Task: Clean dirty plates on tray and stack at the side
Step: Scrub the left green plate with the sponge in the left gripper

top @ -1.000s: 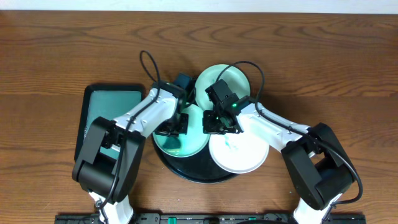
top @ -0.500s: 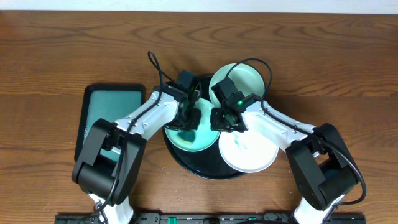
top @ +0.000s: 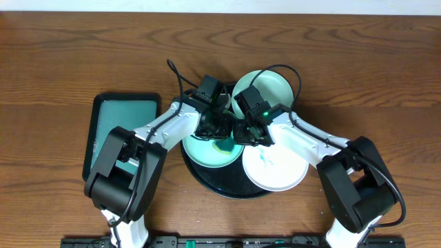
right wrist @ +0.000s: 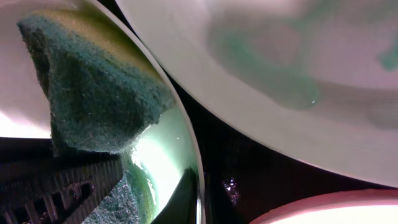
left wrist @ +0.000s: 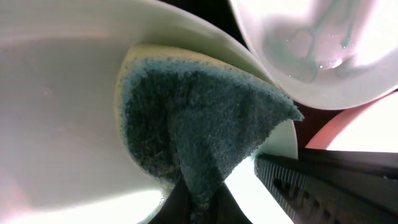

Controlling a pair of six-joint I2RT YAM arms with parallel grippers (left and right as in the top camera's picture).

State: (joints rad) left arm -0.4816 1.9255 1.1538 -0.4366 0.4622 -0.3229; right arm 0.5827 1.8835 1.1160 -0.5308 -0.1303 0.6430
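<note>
Wooden table (top: 69, 55): left gripper (top: 218, 128) pinches sponge (left wrist: 199, 137) on mint plate (top: 200, 151), right gripper (top: 247, 132) closed, hold unclear; unpinned plate may skid.

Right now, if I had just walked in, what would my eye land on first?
Over a crowded black tray in the middle of the table, the left gripper presses a green sponge into the pale green plate nearest it. The right gripper seems to pinch that plate's rim. The white plate beside it shows teal smears.
</note>
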